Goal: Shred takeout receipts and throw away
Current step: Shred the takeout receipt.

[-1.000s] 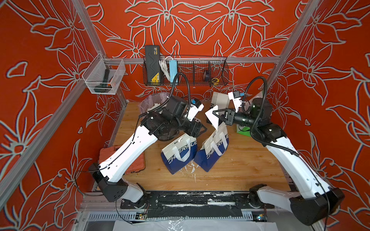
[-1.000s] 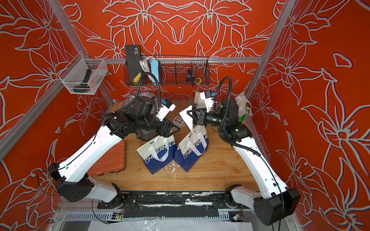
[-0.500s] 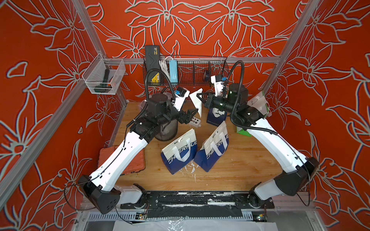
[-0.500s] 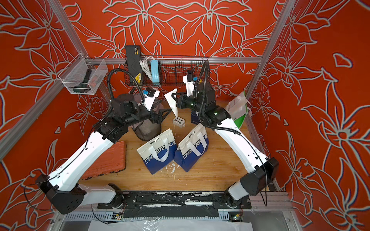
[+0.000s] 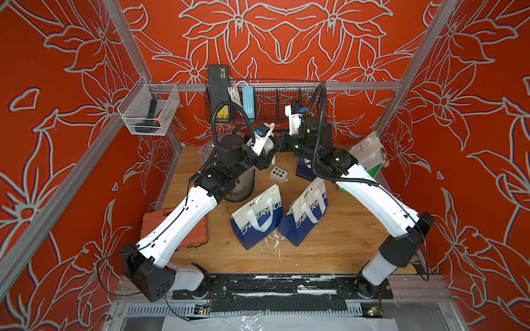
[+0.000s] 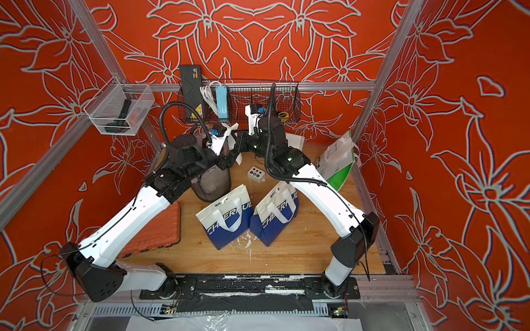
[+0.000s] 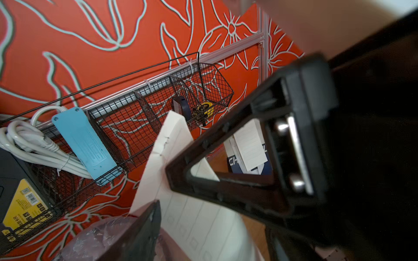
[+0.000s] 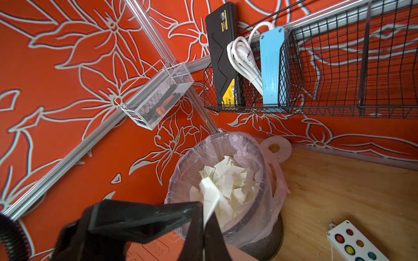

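Your right gripper [image 8: 204, 218] pinched receipt strip [image 8: 209, 196] over bin [image 8: 263, 246] of shreds [image 8: 230, 178], long axis running straight out past jaws toward bin. Your left gripper [image 7: 162, 187] stood jaws apart, printed slip [image 7: 196, 226] passing between them.

**Enclosure seen from above.** Three walls [image 5: 286, 34] are covered in red with pale outlined flowers. Aluminium posts [image 5: 129, 43] rise at the two back corners. A black wire basket [image 5: 281, 106], taken here as the landmark, hangs from a horizontal aluminium rail [image 5: 358, 85] on the back wall. Below the basket lies a pale wooden tabletop [image 5: 338, 246], its grain running parallel to the basket. At about the basket's height, beside its black-box end, a small white mesh tray [image 5: 144, 129] hangs at the corner post. Opposite the basket, a scuffed black metal track [image 5: 272, 286] runs along the tabletop's near edge. Lighting is even and shadows are soft.
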You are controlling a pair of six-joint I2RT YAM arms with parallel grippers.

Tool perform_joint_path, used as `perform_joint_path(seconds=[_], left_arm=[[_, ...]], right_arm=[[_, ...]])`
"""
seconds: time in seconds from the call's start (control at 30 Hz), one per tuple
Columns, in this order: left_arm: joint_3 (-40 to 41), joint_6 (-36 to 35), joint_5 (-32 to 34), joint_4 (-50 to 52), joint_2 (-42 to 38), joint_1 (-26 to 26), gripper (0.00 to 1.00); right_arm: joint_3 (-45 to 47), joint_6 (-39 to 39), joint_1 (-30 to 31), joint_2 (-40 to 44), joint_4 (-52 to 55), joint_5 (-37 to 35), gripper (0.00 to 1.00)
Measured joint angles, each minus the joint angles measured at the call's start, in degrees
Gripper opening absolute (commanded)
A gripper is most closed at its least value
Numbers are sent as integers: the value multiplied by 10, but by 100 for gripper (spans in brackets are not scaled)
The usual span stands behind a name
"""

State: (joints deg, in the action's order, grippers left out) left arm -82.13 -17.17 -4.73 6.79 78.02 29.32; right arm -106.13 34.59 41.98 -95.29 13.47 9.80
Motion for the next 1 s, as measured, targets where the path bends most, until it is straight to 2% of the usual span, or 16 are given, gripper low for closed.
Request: perform_joint_path(seconds=[0.13, 0.27, 0.4, 0.63, 0.9, 1.0], left_arm=[[0, -8, 29, 0, 15, 0, 62], [-6, -7, 55, -2, 23, 0, 49], [-6, -9, 59, -10, 22, 0, 45], [-6, -10, 47, -15, 12, 2, 1], [-9, -23, 45, 6, 5, 0, 0], [-15, -22, 25, 31, 5, -12, 0]], right_arm=[[0, 12, 5, 0, 2, -8, 0], [0, 21, 8, 0, 3, -10, 0], [0, 22, 9, 0, 2, -19, 0], [0, 21, 9, 0, 2, -23, 0], [8, 3, 14, 0, -4, -22, 0], [20, -10, 16, 0, -11, -19, 0]])
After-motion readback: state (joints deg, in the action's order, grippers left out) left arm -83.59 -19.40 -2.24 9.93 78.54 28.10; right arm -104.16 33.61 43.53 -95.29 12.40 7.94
